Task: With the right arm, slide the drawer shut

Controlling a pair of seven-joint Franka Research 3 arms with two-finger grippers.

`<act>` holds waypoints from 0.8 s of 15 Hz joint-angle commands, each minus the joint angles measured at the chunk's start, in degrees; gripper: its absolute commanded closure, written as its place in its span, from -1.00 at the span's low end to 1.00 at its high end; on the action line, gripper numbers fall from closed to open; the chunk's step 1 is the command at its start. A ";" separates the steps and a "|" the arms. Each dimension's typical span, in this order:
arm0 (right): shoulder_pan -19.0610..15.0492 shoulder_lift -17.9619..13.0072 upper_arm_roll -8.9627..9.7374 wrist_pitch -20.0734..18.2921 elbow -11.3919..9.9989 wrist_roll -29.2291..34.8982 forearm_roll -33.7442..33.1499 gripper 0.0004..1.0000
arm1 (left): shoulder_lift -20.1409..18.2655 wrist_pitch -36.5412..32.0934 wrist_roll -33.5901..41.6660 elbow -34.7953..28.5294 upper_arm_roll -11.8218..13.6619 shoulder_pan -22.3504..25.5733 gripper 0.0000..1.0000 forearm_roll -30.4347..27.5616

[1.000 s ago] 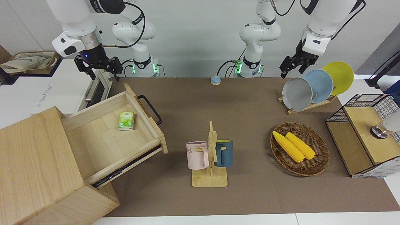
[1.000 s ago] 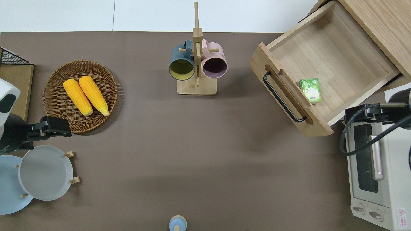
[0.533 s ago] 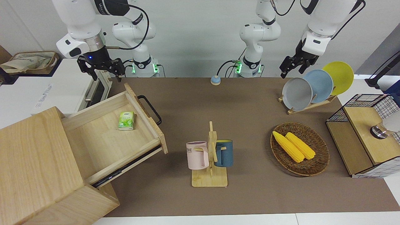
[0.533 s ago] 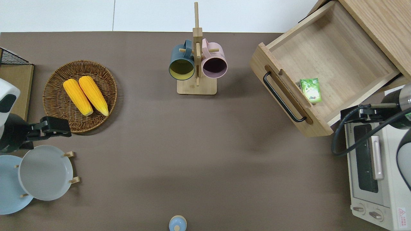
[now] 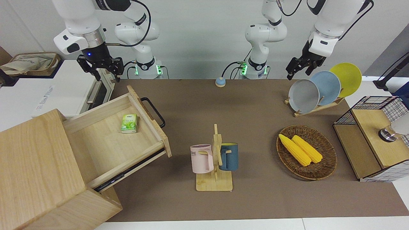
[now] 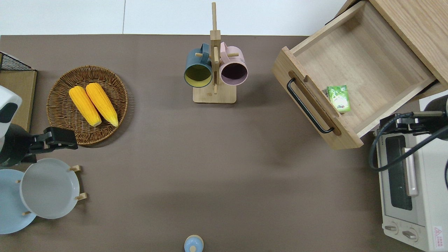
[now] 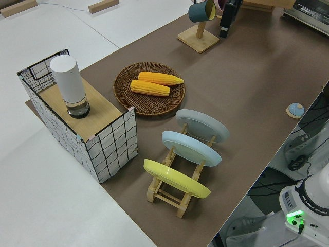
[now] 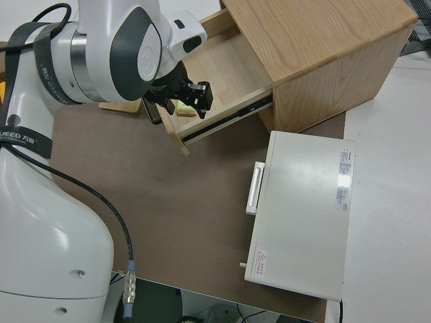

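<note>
The drawer [image 5: 108, 143] stands pulled far out of the big wooden box [image 5: 35, 159], its black loop handle [image 5: 155, 111] facing the middle of the table. A green packet [image 5: 129, 123] lies inside, close to the front panel. In the overhead view my right gripper [image 6: 395, 122] hangs over the edge of the white oven [image 6: 409, 189], just beside the drawer's [image 6: 367, 63] corner nearest the robots. This gripper [image 5: 107, 75] is open and holds nothing, and it touches neither the handle [image 6: 308, 106] nor the panel. The right side view shows the gripper [image 8: 187, 104] above the drawer's front end. The left arm is parked.
A mug stand [image 5: 214, 159] with a pink and a blue mug stands out from the drawer's front. Toward the left arm's end are a wicker basket [image 5: 322, 172] with two corn cobs, a plate rack [image 5: 316, 108] and a wire crate [image 5: 367, 140]. A small blue knob [image 5: 220, 82] sits near the robots.
The right gripper swayed slightly over the oven's edge, first toward the table's middle, then back. The drawer, the packet and the left arm have stayed put.
</note>
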 commanded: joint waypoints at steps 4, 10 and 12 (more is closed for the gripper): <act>-0.40 0.73 0.19 -2.16 1.71 0.04 0.80 1.00 | -0.47 -0.89 0.42 0.21 0.24 -0.01 -0.99 -0.05; 0.04 0.73 0.19 -4.34 3.45 0.31 1.59 1.00 | -0.47 -0.89 0.42 0.21 0.24 -0.01 -0.99 -0.05; 0.04 0.82 0.19 -6.37 4.78 0.66 1.59 1.00 | -0.47 -0.97 0.42 0.21 0.24 -0.01 -0.99 -0.05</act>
